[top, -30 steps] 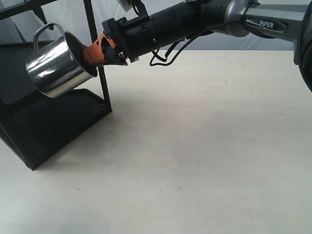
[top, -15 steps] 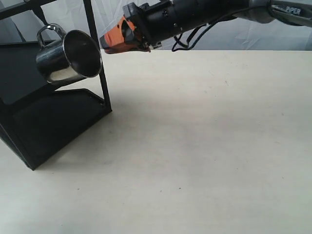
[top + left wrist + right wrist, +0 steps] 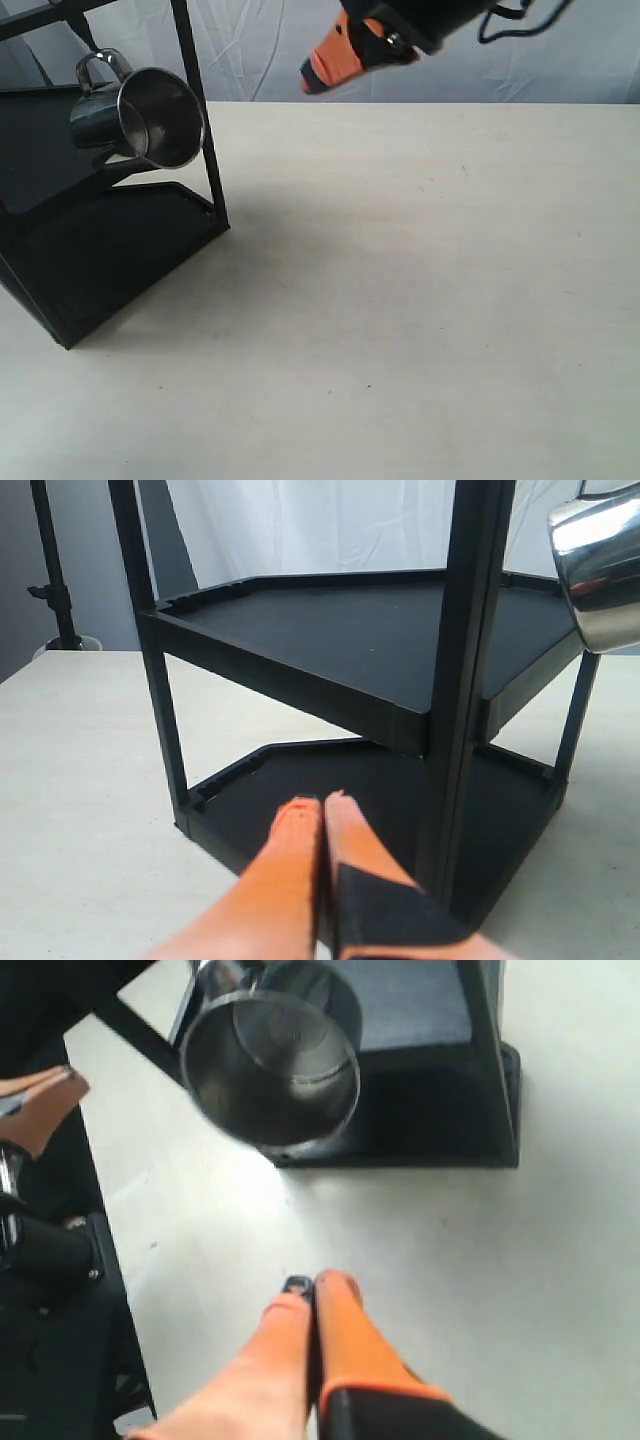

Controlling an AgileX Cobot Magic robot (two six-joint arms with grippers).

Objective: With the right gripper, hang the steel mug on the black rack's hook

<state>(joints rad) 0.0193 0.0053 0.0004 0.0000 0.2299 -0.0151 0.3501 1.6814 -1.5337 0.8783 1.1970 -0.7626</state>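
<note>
A: Where the table (image 3: 420, 300) lies nearest the exterior camera, what's logged?

B: Bare cream surface, a few dark specks. Farther back on the left, the black rack (image 3: 110, 250) stands on it: two flat trays, thin posts, slanted frame.

A: And the steel mug (image 3: 140, 118)?

B: Hanging off the rack's upper part by its looped handle, which is caught over the hook (image 3: 88, 42). Body tilted, open mouth facing out toward the camera, lying against the front post. Nothing grips it.

A: The right gripper (image 3: 322, 72)?

B: Up in the air at the top of the view, well apart from the mug, off to its right. Right wrist view shows the orange fingers (image 3: 345, 1330) pressed together, nothing between them; mug's mouth visible beyond.

A: Left gripper (image 3: 322, 825)?

B: Well above the table, just before the rack's lower tray. Fingers closed on each other, empty. The mug's shiny side shows beyond the post.
</note>
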